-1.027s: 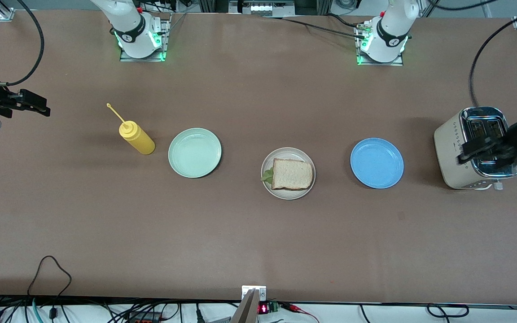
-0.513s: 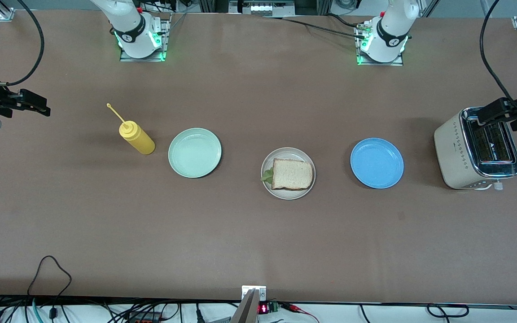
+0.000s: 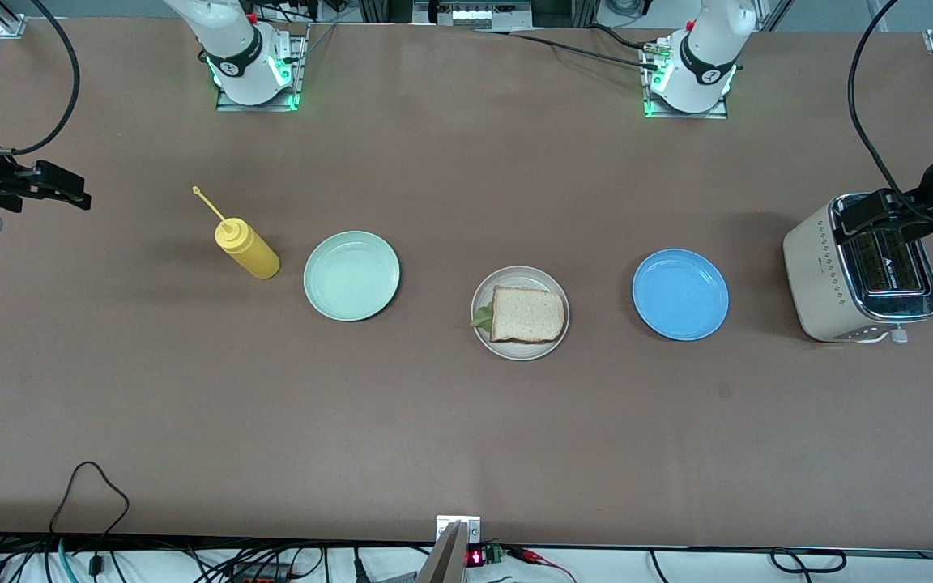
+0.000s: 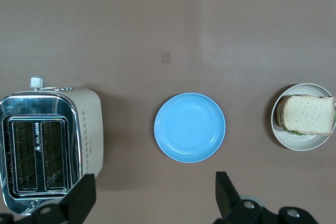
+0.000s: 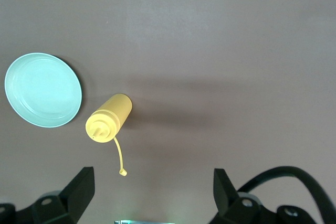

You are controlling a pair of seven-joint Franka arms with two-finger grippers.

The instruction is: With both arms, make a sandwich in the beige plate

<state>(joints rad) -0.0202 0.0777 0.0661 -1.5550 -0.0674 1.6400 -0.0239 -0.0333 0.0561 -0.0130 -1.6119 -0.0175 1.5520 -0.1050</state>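
Observation:
The sandwich (image 3: 528,314) lies on the beige plate (image 3: 517,274) in the middle of the table: a tan bread slice on top, with green lettuce (image 3: 481,317) poking out at the side toward the right arm's end. The left wrist view shows the sandwich (image 4: 310,115) on its plate (image 4: 300,144) too. My left gripper (image 3: 871,219) hangs open and empty over the toaster (image 3: 819,279), at the left arm's end. In its own view the left gripper (image 4: 153,198) holds nothing. My right gripper (image 3: 78,193) waits open and empty at the right arm's end of the table, and it is also empty in its own view (image 5: 152,190).
A blue plate (image 3: 679,294) lies between the sandwich and the toaster. A pale mint-green plate (image 3: 351,275) and a yellow squeeze bottle (image 3: 246,250) with its cap dangling stand toward the right arm's end. A loose cable (image 3: 90,494) lies near the front edge.
The left gripper has shifted over the toaster toward the robots' bases, uncovering the slots. The right arm has not moved, and the sandwich and plates stay where they were.

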